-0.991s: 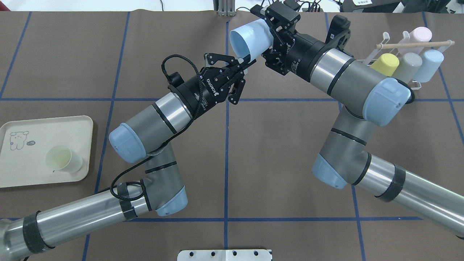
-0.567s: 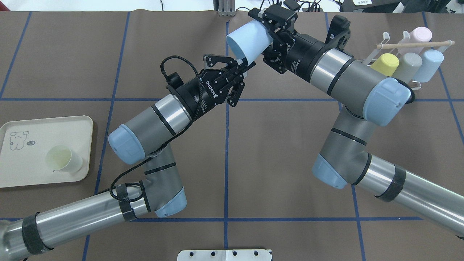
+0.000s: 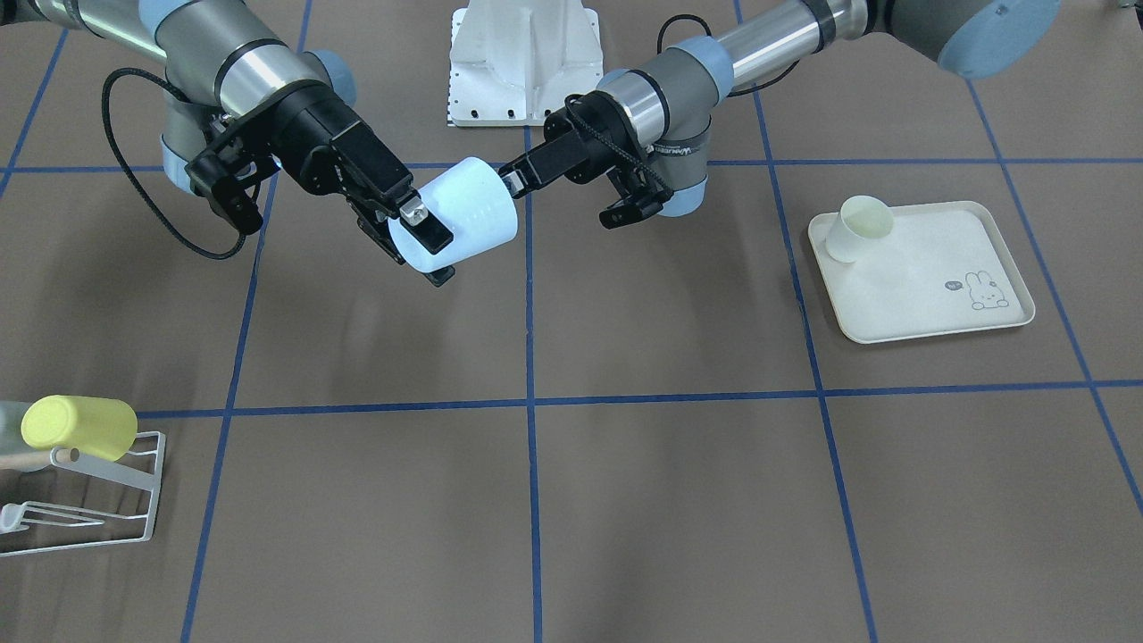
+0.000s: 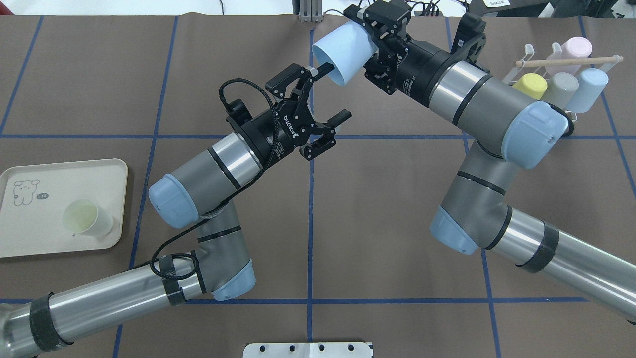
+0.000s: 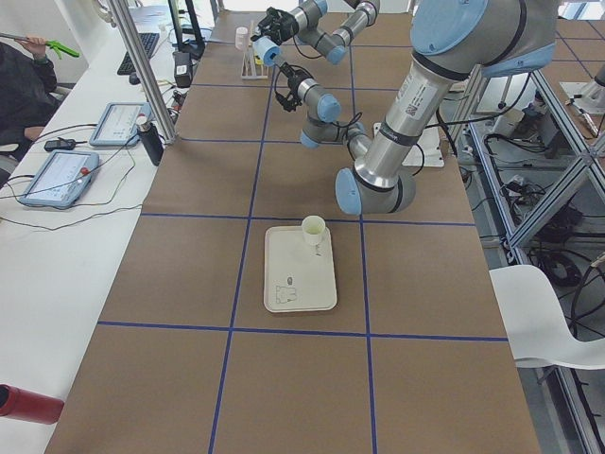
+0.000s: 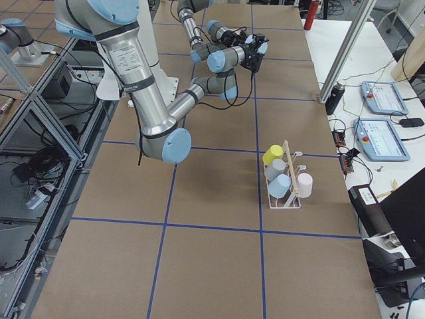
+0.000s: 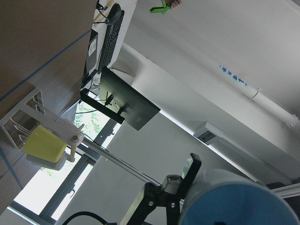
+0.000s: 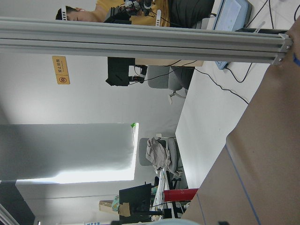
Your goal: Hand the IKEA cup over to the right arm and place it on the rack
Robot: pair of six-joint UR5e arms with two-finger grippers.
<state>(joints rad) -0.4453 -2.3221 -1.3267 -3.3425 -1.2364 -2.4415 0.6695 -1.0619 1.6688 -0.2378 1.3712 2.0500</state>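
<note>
- R end effector (image 4: 365,44): you've got it clamped on the light-blue cup (image 4: 340,47).
- L end effector (image 4: 328,93): spread wide, holds nothing; one finger at cup rim.

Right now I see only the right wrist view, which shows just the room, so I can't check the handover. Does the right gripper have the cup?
Observer: Yes, the right gripper is shut on the cup.
Operator: Is the left open?
Observer: Yes, the left gripper is open, with one finger by the cup's rim; I can't tell if it touches.
Operator: What's on the rack?
Observer: The rack holds a yellow cup, a grey cup, a blue cup and a pink cup.
</note>
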